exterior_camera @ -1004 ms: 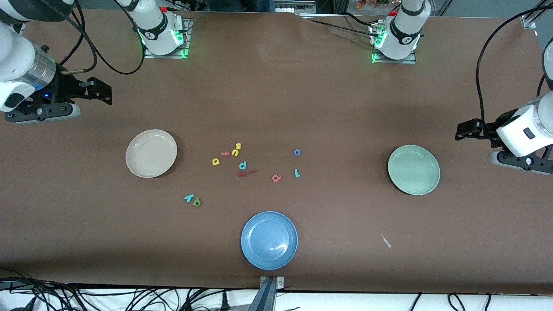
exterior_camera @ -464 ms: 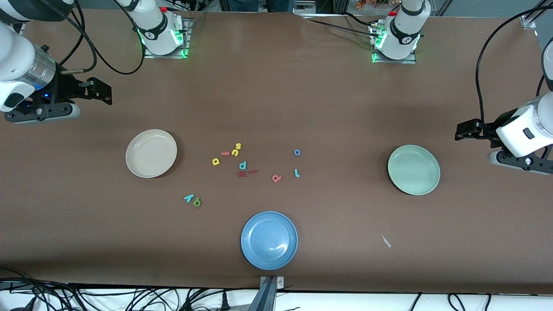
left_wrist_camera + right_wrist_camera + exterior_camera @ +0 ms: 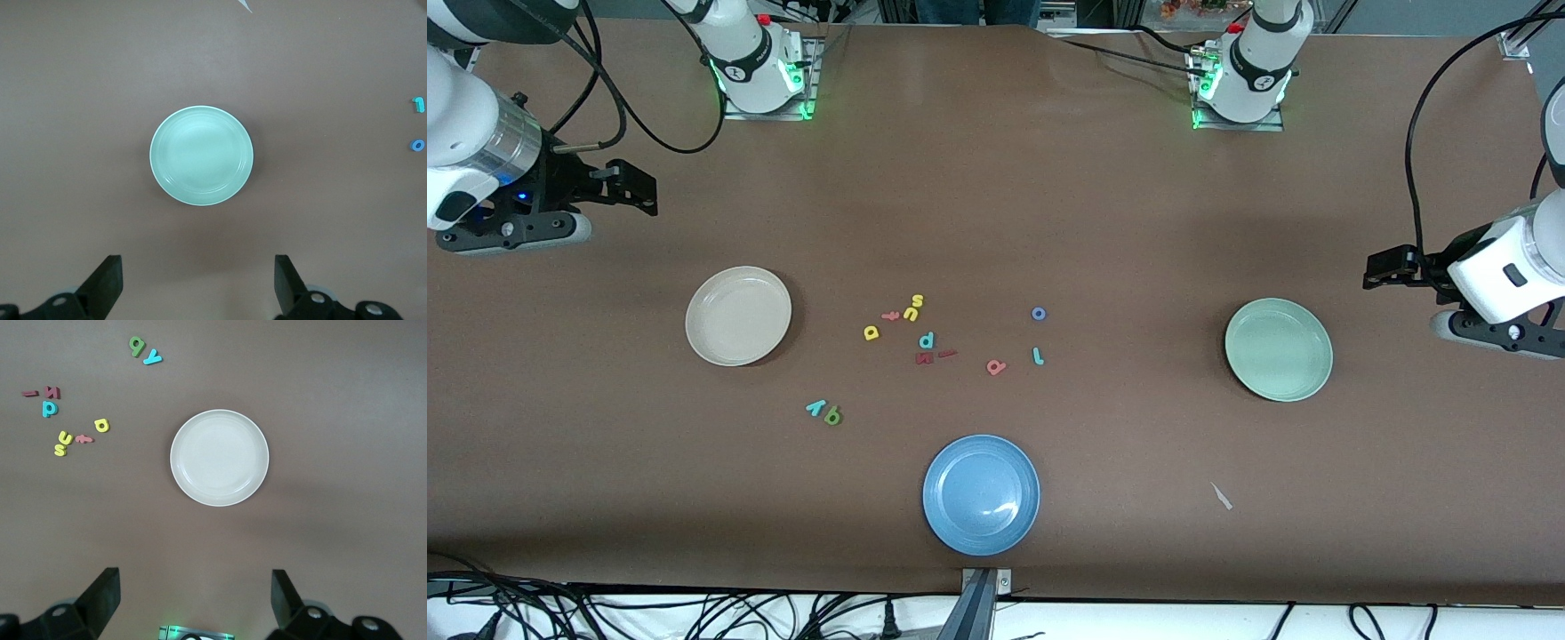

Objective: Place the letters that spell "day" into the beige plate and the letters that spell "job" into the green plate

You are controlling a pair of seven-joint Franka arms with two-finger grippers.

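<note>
While both arms wait at their ends of the brown worktop (image 3: 996, 196), the small foam letters lie scattered in its middle. The yellow rounded letter with a stem (image 3: 871, 333) sits near the beige plate (image 3: 738, 316); the light teal "y" (image 3: 815, 408) and the green rounded letter (image 3: 833, 415) lie side by side, not quite touching, nearer the front camera than that plate. Toward the left arm's end lie the blue ring "o" (image 3: 1039, 313), the teal hooked "j" (image 3: 1038, 356) and the salmon-red "b" (image 3: 996, 366), each apart from the others and well apart from the green plate (image 3: 1279, 349).

Both plates are round, shallow, smooth and bare inside. A glossy blue plate (image 3: 981, 494) sits nearest the front camera. Other letters cluster between the groups: a yellow "s" (image 3: 916, 301), a teal letter with a round bowl (image 3: 927, 340) and a dark red "m" (image 3: 924, 357).

A matte brown sheet, slightly rippled near the bases, covers the worktop. A pale scrap (image 3: 1221, 496) lies on it, and cables hang along the edge below.

The left claw (image 3: 199, 283) hovers over the worktop near the green plate, fingers spread wide and holding nothing. The right claw (image 3: 195, 600) hovers near the beige plate, likewise wide open and empty.
</note>
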